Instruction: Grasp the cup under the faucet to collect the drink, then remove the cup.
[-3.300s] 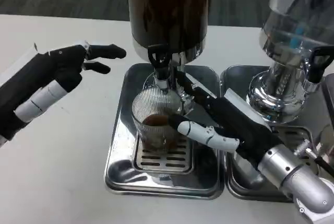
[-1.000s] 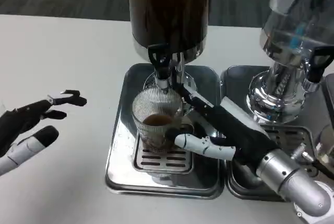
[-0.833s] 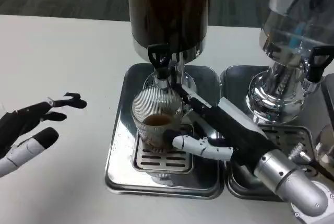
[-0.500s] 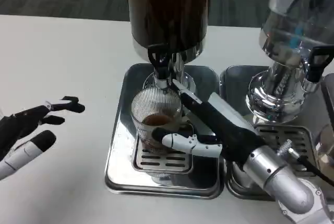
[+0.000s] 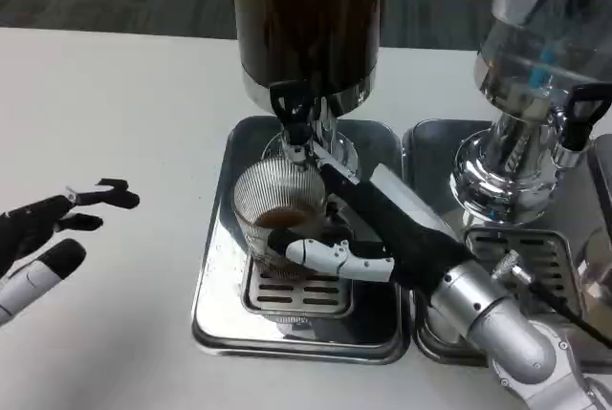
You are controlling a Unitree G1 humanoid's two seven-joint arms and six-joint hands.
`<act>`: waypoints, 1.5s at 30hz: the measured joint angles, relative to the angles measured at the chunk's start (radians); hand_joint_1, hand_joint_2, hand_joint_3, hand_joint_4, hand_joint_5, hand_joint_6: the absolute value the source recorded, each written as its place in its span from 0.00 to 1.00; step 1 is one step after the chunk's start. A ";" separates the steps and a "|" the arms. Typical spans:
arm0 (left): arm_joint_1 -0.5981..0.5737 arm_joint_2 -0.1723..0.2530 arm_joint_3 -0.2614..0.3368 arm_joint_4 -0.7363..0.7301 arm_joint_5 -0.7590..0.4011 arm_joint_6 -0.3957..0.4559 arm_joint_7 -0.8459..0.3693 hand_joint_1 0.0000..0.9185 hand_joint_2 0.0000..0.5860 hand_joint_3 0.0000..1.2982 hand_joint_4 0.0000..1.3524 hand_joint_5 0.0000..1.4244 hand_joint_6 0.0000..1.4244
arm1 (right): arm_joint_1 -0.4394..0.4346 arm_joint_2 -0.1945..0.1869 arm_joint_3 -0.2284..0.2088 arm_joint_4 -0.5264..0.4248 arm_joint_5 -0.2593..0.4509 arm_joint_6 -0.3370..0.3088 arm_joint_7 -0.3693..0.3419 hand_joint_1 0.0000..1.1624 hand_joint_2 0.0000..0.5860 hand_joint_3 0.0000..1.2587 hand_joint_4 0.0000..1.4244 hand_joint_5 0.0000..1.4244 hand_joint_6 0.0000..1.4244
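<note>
— Which step were you on at that moment?

— Collecting was done, or near enough by my reckoning, and I was at the point of taking the cup away. The ribbed glass cup (image 5: 277, 209) stood on the slotted grate of the left drip tray (image 5: 212, 314), right beneath the black faucet (image 5: 292, 114) of the dark drink dispenser (image 5: 308, 18), with a shallow pool of brown drink in its bottom. No stream was visible falling from the tap.

— And your hands?

— My right hand (image 5: 368, 228) was open round the cup from the right side, a white and black finger reaching across its front wall and the rest of the hand against its far side. I did not have hold of it yet. My left hand (image 5: 48, 238) hovered over the white table (image 5: 115, 95) well to the left of the tray, fingers spread, holding nothing.

— What did the next move ask of you?

— I judged it needed a firm, level grip: lift the cup just off the grate, draw it out from under the faucet without knocking the tap, and keep it upright so the drink stayed in. The second dispenser (image 5: 535, 75) stood close on the right, so my forearm had little room that way.
</note>
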 measured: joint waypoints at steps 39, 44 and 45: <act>0.022 0.009 0.007 -0.009 -0.002 0.010 0.007 0.00 0.22 0.28 0.14 0.10 0.20 | -0.030 0.034 -0.016 0.116 0.057 -0.078 -0.007 0.38 0.32 0.00 0.00 0.00 0.00; 0.023 0.015 0.007 -0.009 -0.003 0.016 0.007 0.00 0.24 0.29 0.15 0.10 0.20 | -0.038 0.033 -0.013 0.123 0.047 -0.078 -0.007 0.38 0.32 0.00 0.00 0.00 0.00; 0.023 0.016 0.007 -0.009 -0.003 0.017 0.007 0.00 0.24 0.29 0.15 0.10 0.20 | -0.044 0.033 -0.012 0.130 0.047 -0.078 -0.007 0.39 0.31 0.00 0.00 0.00 0.00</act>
